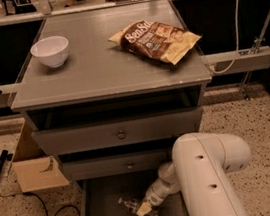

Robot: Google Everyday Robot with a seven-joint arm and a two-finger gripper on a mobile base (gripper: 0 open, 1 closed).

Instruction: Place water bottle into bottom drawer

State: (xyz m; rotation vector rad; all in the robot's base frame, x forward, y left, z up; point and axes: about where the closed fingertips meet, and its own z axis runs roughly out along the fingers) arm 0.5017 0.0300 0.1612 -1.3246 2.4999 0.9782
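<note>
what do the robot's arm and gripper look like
The arm is a thick, smooth cream-white tube with small round holes, narrowing to a slimmer segmented wrist. The gripper, down in the bottom drawer, is small with a pale yellowish tip.

You've got the grey cabinet dead centre, speckled floor spreading either side of it, a cardboard box tucked at its left, and the gripper low at its foot.

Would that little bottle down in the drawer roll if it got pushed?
Probably. The water bottle seems to lie on its side on the bottom drawer floor, between the gripper's fingers, so a nudge could roll it. It looks like clear plastic, so likely light and a bit squashy.
</note>
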